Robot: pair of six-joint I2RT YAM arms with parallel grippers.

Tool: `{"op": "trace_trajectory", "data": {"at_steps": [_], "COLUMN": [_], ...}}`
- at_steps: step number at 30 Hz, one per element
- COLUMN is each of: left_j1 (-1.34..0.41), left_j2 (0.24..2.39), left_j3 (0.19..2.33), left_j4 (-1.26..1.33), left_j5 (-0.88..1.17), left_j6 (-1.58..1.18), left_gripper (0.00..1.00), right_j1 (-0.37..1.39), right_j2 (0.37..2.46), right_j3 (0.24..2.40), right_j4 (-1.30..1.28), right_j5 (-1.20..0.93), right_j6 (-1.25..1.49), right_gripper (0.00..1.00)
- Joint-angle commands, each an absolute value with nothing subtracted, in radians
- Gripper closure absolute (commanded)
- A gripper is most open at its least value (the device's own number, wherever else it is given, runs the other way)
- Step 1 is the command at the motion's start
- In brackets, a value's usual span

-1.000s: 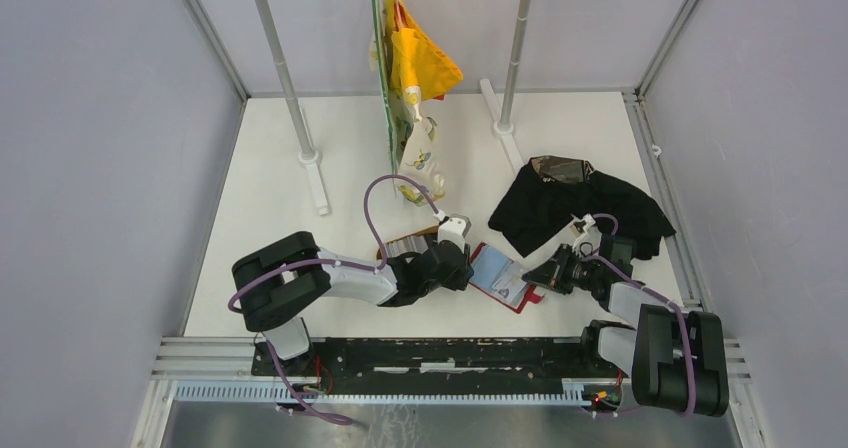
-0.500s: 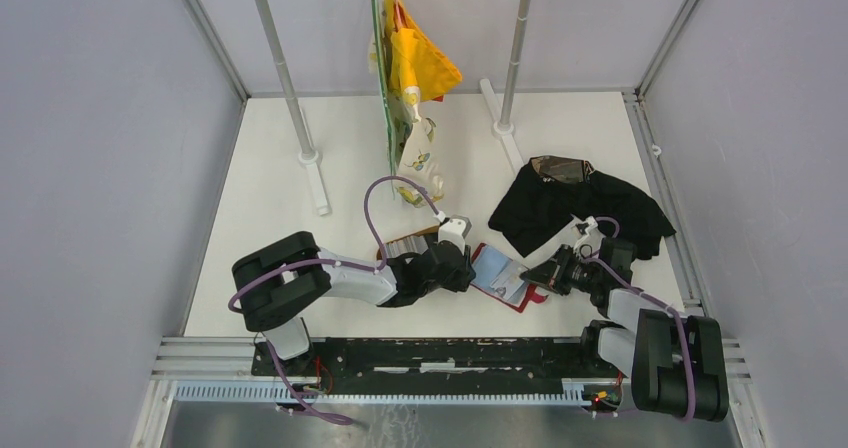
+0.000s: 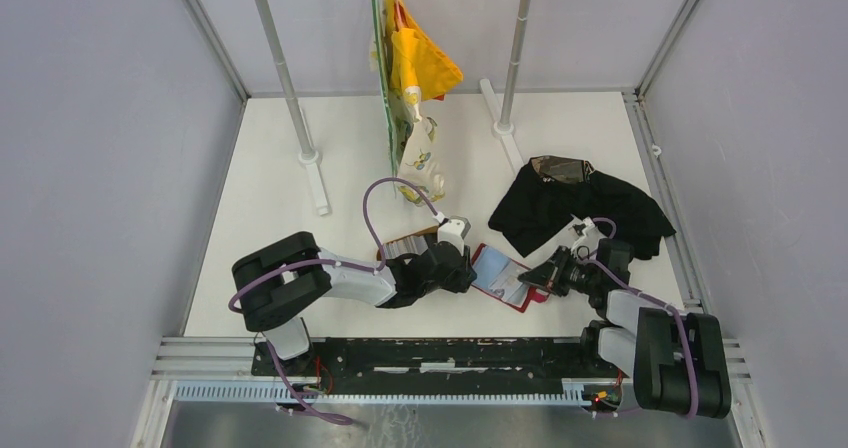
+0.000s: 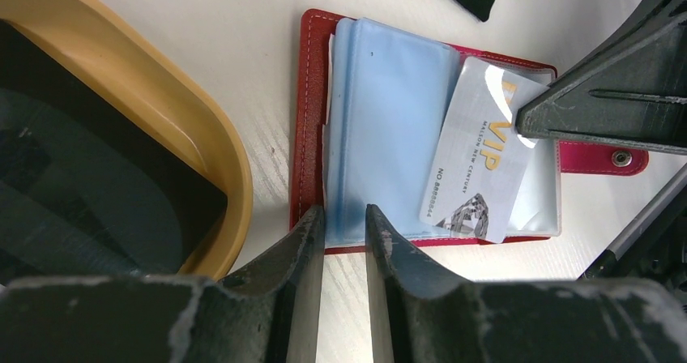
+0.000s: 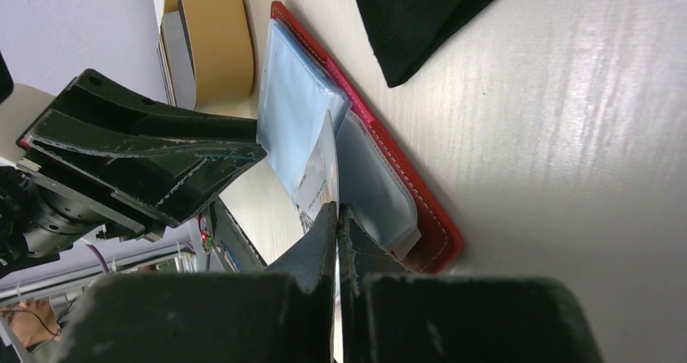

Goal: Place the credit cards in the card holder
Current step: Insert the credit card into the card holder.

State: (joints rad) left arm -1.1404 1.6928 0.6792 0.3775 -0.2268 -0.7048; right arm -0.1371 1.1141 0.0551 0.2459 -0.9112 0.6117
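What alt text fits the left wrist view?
The right gripper holds a silver VIP card over the blue sleeves of the open red card holder. The left gripper sits at the holder's near edge, beside a tan tray.

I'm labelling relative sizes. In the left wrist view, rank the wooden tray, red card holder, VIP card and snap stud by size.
Largest first:
red card holder
VIP card
snap stud
The wooden tray is cropped by the frame, so unranked.

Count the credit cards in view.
1 certain: the silver VIP plastic card, pinched by the right end effector over the red folding card holder; others may hide in the tan oval tray.
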Motion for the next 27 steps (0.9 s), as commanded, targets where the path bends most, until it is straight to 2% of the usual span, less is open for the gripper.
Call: {"op": "trace_trajectory", "data": {"at_steps": [1, 14, 27], "left_j1": [-1.15, -1.149, -1.149], "left_j2": [1.706, 1.711, 1.713], "left_j3": [0.66, 0.659, 0.662], "left_j4": [0.389, 0.392, 0.393], "left_j5": [-0.188, -0.179, -0.173], "left_j6": [-0.752, -0.746, -0.741], "left_gripper": [0.69, 0.68, 0.68], "right_j1": [-0.112, -0.098, -0.098], "right_j2": [1.129, 1.247, 1.471], "right_j3": [0.075, 0.138, 0.319], "right_j4": [0.233, 0.221, 0.045], "right_j5": [-0.882, -0.883, -0.945], "right_j6": [0.562, 0.518, 0.34], "right_gripper": [1.0, 1.0, 1.0]}}
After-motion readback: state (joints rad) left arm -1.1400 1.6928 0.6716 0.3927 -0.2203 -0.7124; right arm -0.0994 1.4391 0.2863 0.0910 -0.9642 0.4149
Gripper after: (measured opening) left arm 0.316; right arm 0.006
